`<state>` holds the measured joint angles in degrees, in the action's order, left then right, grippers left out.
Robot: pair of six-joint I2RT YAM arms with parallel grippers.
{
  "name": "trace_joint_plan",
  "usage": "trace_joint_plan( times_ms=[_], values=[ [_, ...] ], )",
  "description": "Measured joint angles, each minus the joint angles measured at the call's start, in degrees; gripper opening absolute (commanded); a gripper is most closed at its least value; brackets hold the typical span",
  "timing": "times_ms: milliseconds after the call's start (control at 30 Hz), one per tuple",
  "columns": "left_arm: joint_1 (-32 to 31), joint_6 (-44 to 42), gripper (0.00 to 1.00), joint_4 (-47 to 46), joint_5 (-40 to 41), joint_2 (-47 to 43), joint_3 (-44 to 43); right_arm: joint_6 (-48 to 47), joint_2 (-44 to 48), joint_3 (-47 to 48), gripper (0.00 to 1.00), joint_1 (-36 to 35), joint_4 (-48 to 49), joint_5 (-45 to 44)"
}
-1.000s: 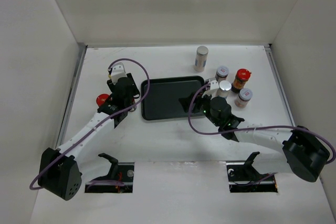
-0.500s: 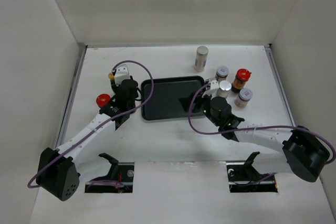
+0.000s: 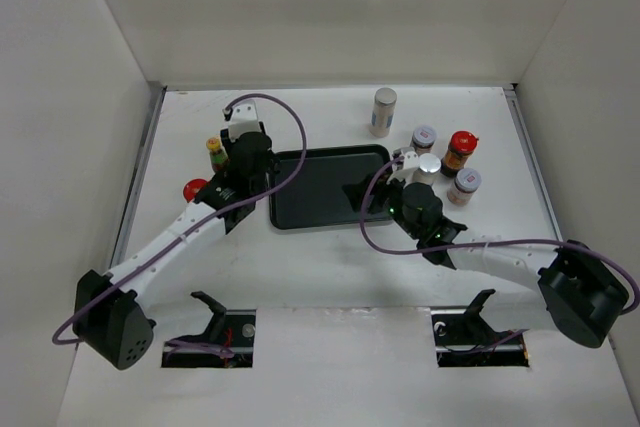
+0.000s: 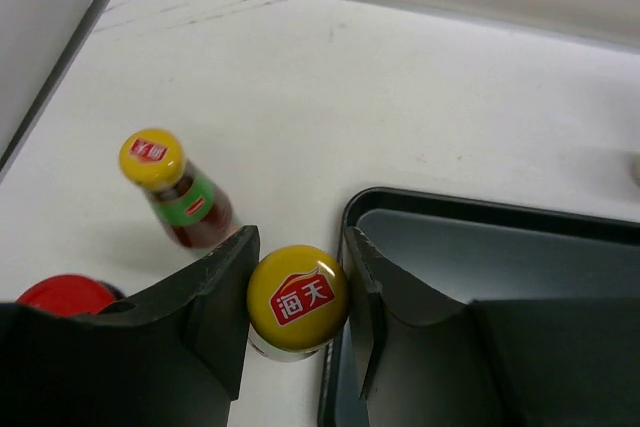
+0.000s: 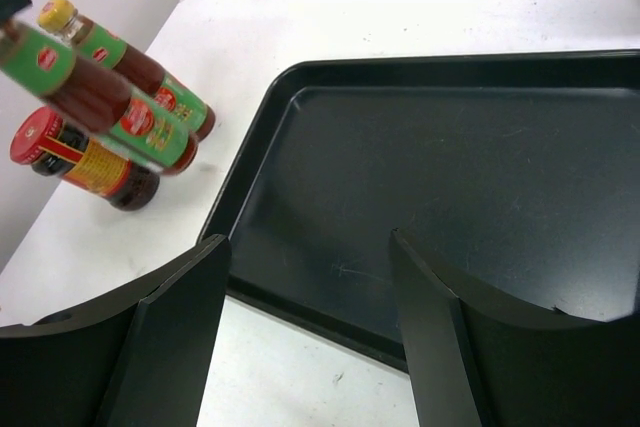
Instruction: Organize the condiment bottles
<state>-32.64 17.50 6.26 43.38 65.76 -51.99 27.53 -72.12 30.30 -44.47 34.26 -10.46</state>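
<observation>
My left gripper (image 4: 297,247) is shut on a slim dark yellow-capped sauce bottle (image 4: 297,299), right beside the black tray's left rim (image 4: 352,209). In the top view the gripper (image 3: 250,162) hides that bottle. The second yellow-capped bottle (image 4: 180,192) stands just left of it, also in the top view (image 3: 215,152). A red-lidded jar (image 3: 194,189) stands nearer. My right gripper (image 5: 308,247) is open and empty over the tray's near right part (image 3: 362,197). In the right wrist view the held bottle (image 5: 90,87) is blurred and tilted.
The black tray (image 3: 320,162) lies mid-table. To its right stand white grey-lidded shakers (image 3: 423,137), (image 3: 429,167), (image 3: 464,185) and a red-lidded jar (image 3: 460,150). One taller shaker (image 3: 383,112) stands at the back. White walls close in the table on three sides.
My left gripper has risen with the bottle in it, uncovering more of the second yellow-capped bottle. The right arm has barely moved.
</observation>
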Motion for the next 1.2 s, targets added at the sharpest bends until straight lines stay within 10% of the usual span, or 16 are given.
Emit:
trace_joint_plan(
  times_ms=[767, 1200],
  values=[
    [0.39, -1.18, 0.17, -15.43, -10.71, 23.63, -8.31, 1.46, 1.40, -0.04, 0.72, 1.70, -0.04, 0.07],
    [1.11, -1.51, 0.70, -29.31, -10.58, 24.52, -4.50, 1.46, 1.40, -0.07, 0.72, 1.73, 0.00, 0.39]
  ],
)
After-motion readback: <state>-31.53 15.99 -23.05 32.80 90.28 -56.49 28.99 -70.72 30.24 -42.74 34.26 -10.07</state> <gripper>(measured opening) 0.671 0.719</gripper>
